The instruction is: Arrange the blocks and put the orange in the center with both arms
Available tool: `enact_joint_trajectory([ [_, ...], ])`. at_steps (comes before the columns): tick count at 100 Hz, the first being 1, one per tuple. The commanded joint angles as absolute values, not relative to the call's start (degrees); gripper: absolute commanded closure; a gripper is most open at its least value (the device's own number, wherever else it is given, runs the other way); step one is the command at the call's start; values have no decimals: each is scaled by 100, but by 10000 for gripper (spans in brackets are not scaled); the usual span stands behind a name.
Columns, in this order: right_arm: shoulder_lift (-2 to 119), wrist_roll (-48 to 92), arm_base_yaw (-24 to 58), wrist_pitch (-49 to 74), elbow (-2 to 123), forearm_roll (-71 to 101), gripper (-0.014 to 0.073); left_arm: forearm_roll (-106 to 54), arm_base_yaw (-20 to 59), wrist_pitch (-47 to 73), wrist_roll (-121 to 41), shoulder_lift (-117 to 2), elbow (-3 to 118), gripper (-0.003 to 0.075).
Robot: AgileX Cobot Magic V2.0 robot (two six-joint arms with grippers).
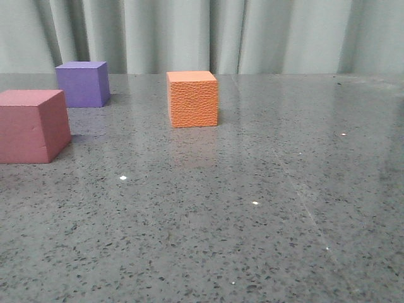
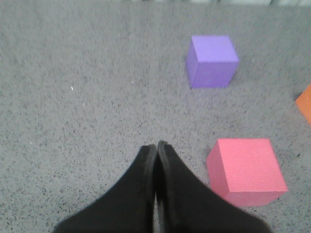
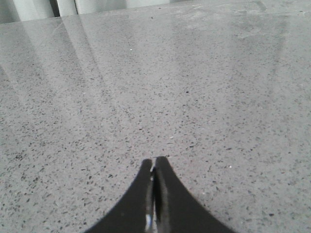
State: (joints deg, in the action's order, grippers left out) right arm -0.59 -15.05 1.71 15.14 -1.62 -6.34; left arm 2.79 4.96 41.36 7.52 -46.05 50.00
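Orange cube [image 1: 192, 99] sits mid-counter toward the far edge, upright, free on all sides. Purple cube [image 1: 82, 84] farther left near the far edge; pink cube [image 1: 33, 125] at the left edge, nearer the front. All three well apart.

Left gripper [image 2: 156, 145]: fingers pressed together, empty, over bare counter [image 1: 265, 208] just beside pink. Right gripper [image 3: 153, 160]: fingers together, empty, no cube in its view.

Judgement: nothing grasped yet. Open fingers wide before descending, square them to flat faces, pinch gently — foam likely squashes.
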Motion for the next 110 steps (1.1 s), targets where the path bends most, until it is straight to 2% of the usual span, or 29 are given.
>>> enact_joint_trajectory([
  [1, -176, -1453, 136, 1023, -82, -643, 713, 233, 486, 3817, 798, -4720, 5214, 739],
  [37, -176, -1453, 136, 1023, -82, -643, 713, 233, 486, 3610, 798, -4792, 5214, 734],
  [46, -176, -1453, 136, 1023, -82, -643, 713, 233, 486, 3535, 798, -4792, 5214, 680],
  [55, -176, -1453, 136, 1023, -82, -643, 713, 233, 486, 3504, 798, -4792, 5214, 549],
  [62, -176, -1453, 136, 1023, -82, -643, 713, 233, 486, 3504, 798, -4792, 5214, 405],
  [73, -176, -1453, 136, 1023, -82, -643, 713, 233, 486, 3480, 798, -4792, 5214, 111],
  [74, -176, -1453, 136, 1023, -82, -643, 713, 233, 486, 3480, 798, -4792, 5214, 111],
  [80, -176, -1453, 136, 1023, -82, -643, 713, 233, 486, 3464, 798, -4792, 5214, 1],
  [93, -176, -1453, 136, 1023, -82, -643, 713, 113, 486, 3448, 798, -4792, 5214, 66],
  [110, -176, -1453, 136, 1023, -82, -643, 713, -654, 734, 2946, 424, -4792, 5238, 71],
])
